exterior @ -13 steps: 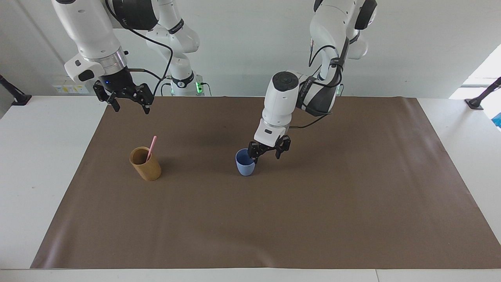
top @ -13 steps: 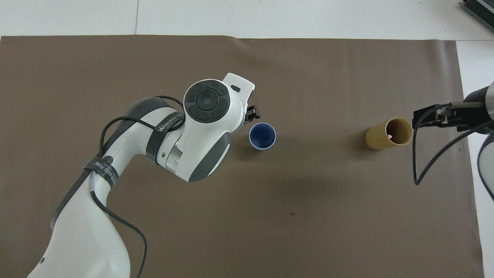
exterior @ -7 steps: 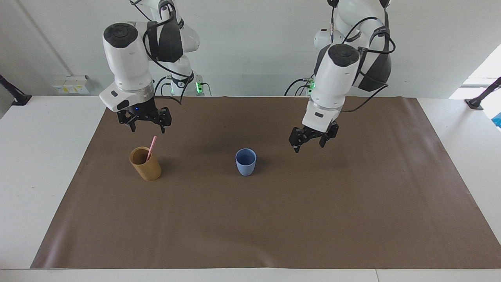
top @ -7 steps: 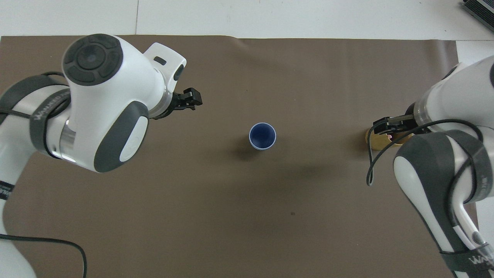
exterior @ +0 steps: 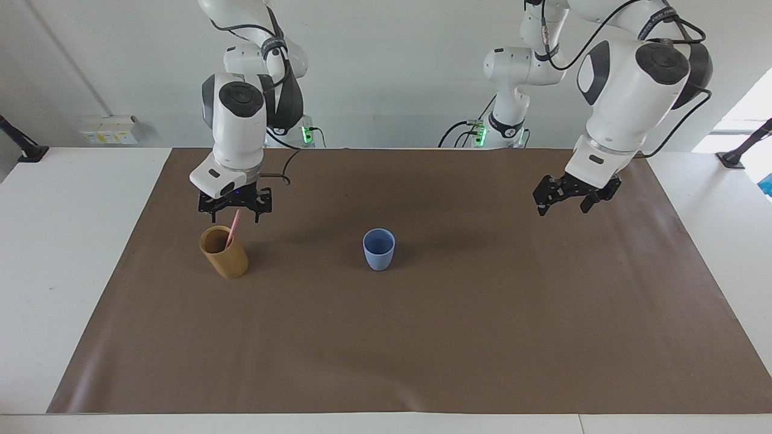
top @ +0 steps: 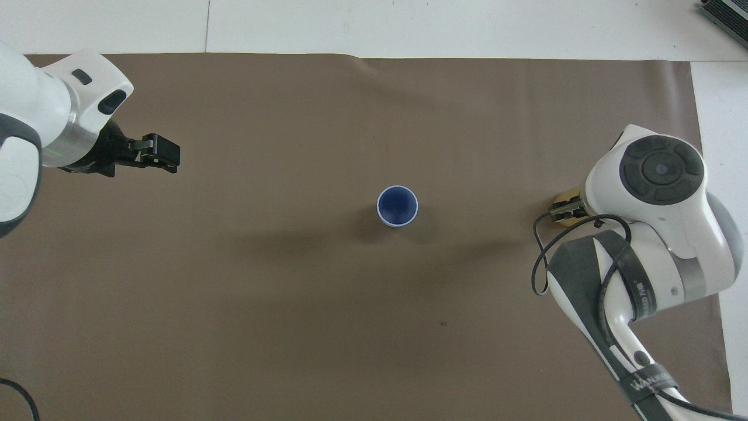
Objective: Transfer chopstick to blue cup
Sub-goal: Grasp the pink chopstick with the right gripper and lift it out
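Clock directions are read on the facing view, with 12 toward the robots.

- Chopstick [exterior: 232,232]: not transferred. It stands in the tan cup [exterior: 226,258] with its lower end inside, leaning on the rim, and its top tilts toward 1 o'clock.
- Tan cup: upright on the brown mat [exterior: 482,331] at 9 o'clock from the blue cup [exterior: 379,250], well apart from it, toward the right arm's end of the counter [exterior: 72,241].
- Blue cup: upright near mid-mat, with nothing in it. The overhead view shows a clear interior [top: 397,206].
- Right pincer [exterior: 235,210]: directly over the tan cup, pointing down. It is released, with fingers apart on either side of the chopstick's top end. The tip sits in the gap between them. Can't tell whether either finger touches the stick; no grasp is visible. In the overhead view the right arm's wrist covers the pincer and nearly all of the tan cup.
- Left pincer [exterior: 564,202]: released, fingers spread and nothing between them. It is up in the air over bare mat, between 2 and 3 o'clock from the blue cup, toward the left arm's end. The overhead view also shows it [top: 166,156] over bare mat, well apart from both cups. This arm has moved up and away from the blue cup.
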Controlling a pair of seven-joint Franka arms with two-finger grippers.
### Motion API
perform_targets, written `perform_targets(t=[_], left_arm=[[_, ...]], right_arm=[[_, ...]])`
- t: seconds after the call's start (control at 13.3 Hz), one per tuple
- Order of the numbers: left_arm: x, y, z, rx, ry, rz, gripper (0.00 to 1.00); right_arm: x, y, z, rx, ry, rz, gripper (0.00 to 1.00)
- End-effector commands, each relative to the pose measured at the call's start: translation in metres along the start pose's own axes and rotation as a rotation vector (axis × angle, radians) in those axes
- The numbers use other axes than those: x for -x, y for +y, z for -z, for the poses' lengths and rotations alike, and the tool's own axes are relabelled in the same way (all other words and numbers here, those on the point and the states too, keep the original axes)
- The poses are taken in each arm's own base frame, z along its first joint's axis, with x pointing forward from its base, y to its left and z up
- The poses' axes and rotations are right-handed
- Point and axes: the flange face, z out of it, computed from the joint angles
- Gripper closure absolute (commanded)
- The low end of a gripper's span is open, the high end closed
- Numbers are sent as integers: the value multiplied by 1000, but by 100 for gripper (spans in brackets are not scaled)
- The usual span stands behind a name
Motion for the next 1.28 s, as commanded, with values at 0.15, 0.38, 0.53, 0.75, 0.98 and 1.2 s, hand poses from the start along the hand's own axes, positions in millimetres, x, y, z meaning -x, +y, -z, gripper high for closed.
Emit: perform_targets(t=[0.15,0.38,0.53,0.75,0.98,1.2], left_arm=[[26,-57,31,6,-31,-111,0],[43,-73,65,1,6,-89,0],[49,-73,78,-1,5,-82,0],[50,-62,80,0,12,-96,0],[52,-70,83,0,8,-84,0],[68,-70,99,-3,24,-81,0]], right_arm=[[20,-7,6,56,24,72,57],[15,-6,15,97,57,87,91],[13,-1,20,97,81,77,100],[13,10,41,88,112,42,100],[28,29,92,23,177,-32,100],[32,49,151,-49,220,-114,100]])
